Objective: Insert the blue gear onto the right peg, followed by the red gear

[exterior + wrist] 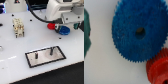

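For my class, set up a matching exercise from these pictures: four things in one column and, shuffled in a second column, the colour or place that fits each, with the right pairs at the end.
Column 1
1. blue gear
2. red gear
3. grey plate
4. gripper

Column 2
A. lies near the table's front edge in the exterior view and carries two dark upright pegs
B. small, red, beside the bigger toothed disc
C. hangs above the two gears at the back of the table
D. wide, bright blue, with a dark centre hole

Pairs: 1-D, 2-B, 3-A, 4-C
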You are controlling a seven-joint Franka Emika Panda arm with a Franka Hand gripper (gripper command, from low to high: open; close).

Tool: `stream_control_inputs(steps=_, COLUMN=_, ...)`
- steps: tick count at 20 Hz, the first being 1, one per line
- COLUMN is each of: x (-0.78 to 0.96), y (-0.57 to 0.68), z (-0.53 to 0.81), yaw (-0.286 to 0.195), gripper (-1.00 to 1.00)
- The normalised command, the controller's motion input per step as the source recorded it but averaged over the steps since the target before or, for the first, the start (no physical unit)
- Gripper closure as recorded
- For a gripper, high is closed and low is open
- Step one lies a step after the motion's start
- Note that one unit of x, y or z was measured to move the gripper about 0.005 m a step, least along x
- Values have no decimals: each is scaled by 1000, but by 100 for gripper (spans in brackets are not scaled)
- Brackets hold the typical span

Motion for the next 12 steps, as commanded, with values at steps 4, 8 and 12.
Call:
stream_control_inputs(steps=4, x=-106, y=-32, z=-176, yaw=0, gripper=-100)
stream_control_inputs(steps=8, x=-109, y=-92, z=-212, yaw=0, gripper=-100)
stream_control_inputs(steps=12, x=-186, y=-41, z=-268, yaw=0, gripper=-100)
